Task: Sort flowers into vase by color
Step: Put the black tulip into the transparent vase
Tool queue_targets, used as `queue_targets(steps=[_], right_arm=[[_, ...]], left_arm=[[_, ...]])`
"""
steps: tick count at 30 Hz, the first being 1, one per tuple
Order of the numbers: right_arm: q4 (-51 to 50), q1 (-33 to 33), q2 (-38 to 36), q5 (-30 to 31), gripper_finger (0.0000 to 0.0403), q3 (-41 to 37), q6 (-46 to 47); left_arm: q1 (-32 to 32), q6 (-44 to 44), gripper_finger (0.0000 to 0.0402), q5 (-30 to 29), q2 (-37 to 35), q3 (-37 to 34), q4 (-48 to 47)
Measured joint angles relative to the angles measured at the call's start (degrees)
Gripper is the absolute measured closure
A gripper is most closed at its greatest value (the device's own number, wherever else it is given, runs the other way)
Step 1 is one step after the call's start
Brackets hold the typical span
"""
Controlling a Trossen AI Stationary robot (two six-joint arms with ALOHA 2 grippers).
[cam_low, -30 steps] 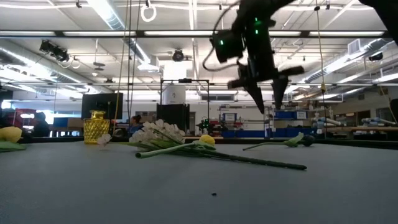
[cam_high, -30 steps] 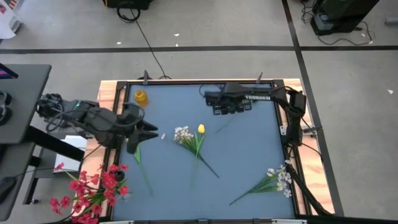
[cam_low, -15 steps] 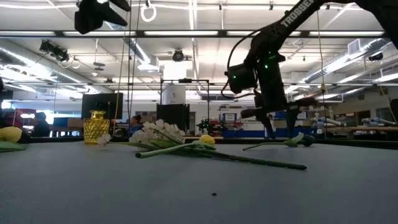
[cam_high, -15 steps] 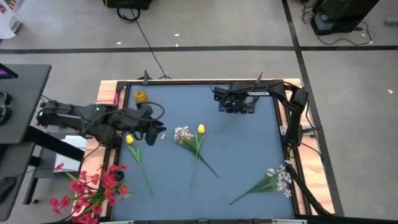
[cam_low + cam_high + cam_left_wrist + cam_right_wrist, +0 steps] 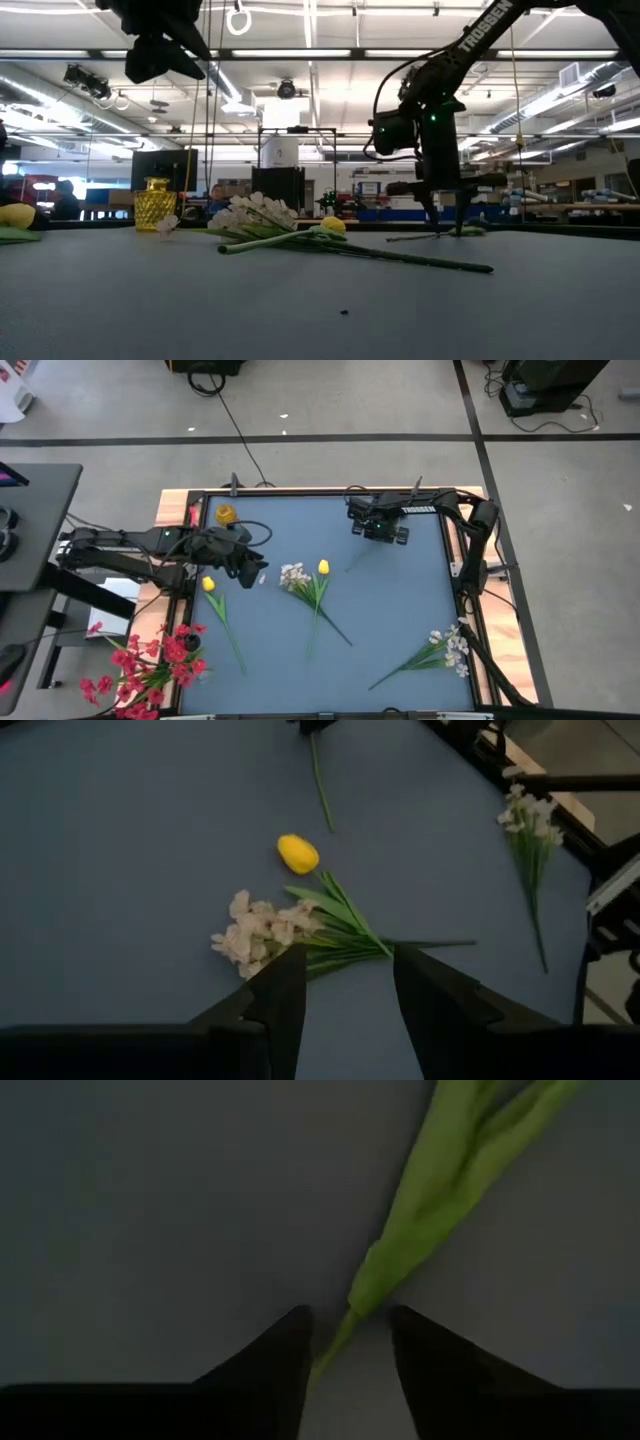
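A green leafy stem [image 5: 358, 559] lies flat on the blue table [image 5: 400, 610] near its far right. My right gripper [image 5: 346, 1316] points down over the stem's far end, fingertips at the table [image 5: 445, 230]. It is open, one finger on each side of the thin stem [image 5: 340, 1335]; its blossom is hidden. My left gripper [image 5: 252, 566] hangs open above the table's left part [image 5: 348, 960]. At mid-table lies a white sprig [image 5: 293, 574] with a yellow bud [image 5: 323, 567]. A yellow vase [image 5: 227, 515] stands at the far left.
Another yellow bud [image 5: 208, 584] on a long stem lies at the left. A white sprig [image 5: 448, 647] lies at the near right. Red blossoms [image 5: 150, 660] sit off the table's near left corner. The black frame rail [image 5: 455, 550] runs close to my right gripper.
My right gripper has come down to the table at the green stem's far end, shifting toward the right edge and rolling about its own line. My left gripper has sunk and swung toward the far edge, uncovering the yellow bud on the left. The flowers lie as before.
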Motion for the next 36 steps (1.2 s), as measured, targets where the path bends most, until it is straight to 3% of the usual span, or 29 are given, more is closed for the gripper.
queue_targets(steps=[10, 23, 28, 36], right_arm=[[2.3, 1.9, 0.2, 2.1, 0.0390, -0.1, -0.1], [2.0, 11.5, -4.0, 1.9, 0.0398, 0.1, 6.2], [2.7, 18.3, -8.8, 6.3, 0.0398, 0.1, 11.7], [11.9, 30.5, -15.3, 15.3, 0.0399, 0.2, 12.6]], left_arm=[[0.0, 2.3, 0.0244, 0.2, 0.0, -0.9, 0.3], [0.0, 5.3, 0.0244, 3.9, -1.4, -0.9, -0.1], [0.0, 7.6, 0.0244, 5.1, -3.7, -0.9, 0.2], [0.0, 11.3, 0.0244, 11.3, -5.0, -0.9, 1.9]])
